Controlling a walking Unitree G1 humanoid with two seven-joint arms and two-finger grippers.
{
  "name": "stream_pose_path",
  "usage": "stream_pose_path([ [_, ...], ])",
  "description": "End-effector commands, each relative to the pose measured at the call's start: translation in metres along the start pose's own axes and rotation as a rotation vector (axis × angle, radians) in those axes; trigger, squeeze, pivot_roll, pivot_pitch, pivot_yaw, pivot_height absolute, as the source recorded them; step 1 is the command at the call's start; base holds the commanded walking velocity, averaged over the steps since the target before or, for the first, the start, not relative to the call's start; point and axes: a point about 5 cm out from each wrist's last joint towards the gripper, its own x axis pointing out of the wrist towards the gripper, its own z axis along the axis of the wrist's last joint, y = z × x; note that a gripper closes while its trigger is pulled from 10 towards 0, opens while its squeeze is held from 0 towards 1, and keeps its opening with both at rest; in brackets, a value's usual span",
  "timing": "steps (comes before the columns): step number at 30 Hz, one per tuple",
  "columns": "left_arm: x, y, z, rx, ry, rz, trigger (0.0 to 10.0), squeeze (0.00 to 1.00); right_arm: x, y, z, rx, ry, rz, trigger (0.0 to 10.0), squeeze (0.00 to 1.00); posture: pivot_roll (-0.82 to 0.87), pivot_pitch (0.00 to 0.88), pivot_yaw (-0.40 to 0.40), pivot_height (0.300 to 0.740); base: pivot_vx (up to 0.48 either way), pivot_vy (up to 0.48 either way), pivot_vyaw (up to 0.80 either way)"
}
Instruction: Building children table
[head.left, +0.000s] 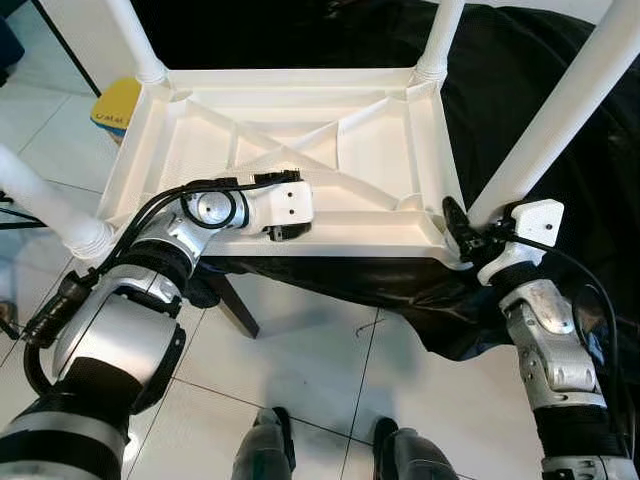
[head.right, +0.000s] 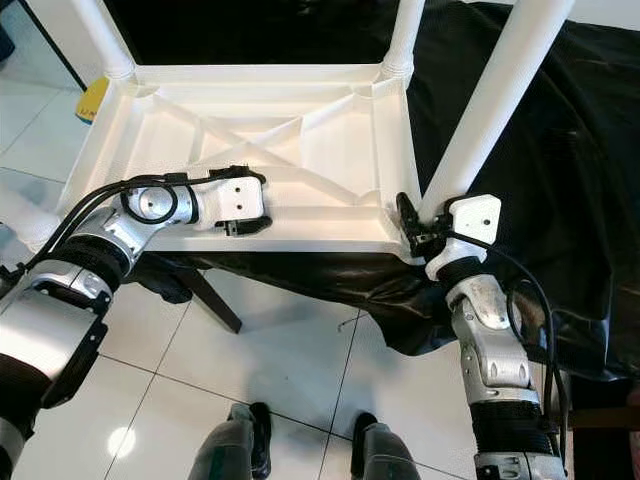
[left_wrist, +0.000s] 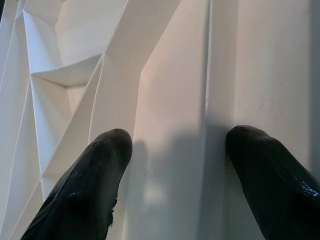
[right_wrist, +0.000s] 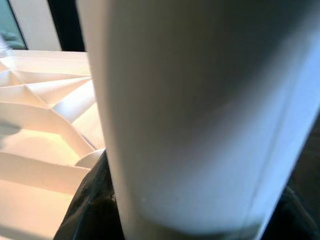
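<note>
Your right gripper (head.left: 462, 232) clamps the leg (head.left: 560, 110) low while the left gripper (head.left: 287, 232), jaws apart and empty, steadies the tabletop (head.left: 300, 150): twist off-axis and that leg could jam or tip the table.

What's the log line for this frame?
table top upside down | left gripper open on near rim | right gripper shut on table leg
</note>
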Motion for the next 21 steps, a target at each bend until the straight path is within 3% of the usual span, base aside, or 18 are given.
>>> stream_pose_path([
  [1,-0.004,-0.012,-0.025,-0.009,0.123,0.069,10.0,0.00,-0.025,-0.040,-0.011,-0.029,0.068,-0.233,10.0,0.00,-0.01,0.249,0.041,0.740,0.000,0.000,0.00],
  [11,0.011,-0.008,-0.002,0.049,0.064,0.063,10.0,0.00,-0.050,-0.053,0.001,-0.061,0.024,-0.473,10.0,0.00,-0.03,0.248,0.049,0.740,0.000,0.000,0.00],
  [13,0.011,-0.008,-0.002,0.049,0.064,0.063,10.0,0.00,-0.050,-0.053,0.001,-0.061,0.024,-0.473,10.0,0.00,-0.03,0.248,0.049,0.740,0.000,0.000,0.00],
  [17,0.021,-0.006,0.017,0.090,0.010,0.054,10.0,0.00,-0.070,-0.067,0.006,-0.130,0.009,-0.666,10.0,0.00,-0.03,0.245,0.054,0.740,0.000,0.000,0.00],
  [21,0.028,-0.004,0.029,0.108,-0.027,0.054,10.0,0.00,-0.081,-0.073,0.008,-0.158,0.010,-0.750,10.0,0.00,-0.03,0.245,0.056,0.740,0.000,0.000,0.00],
])
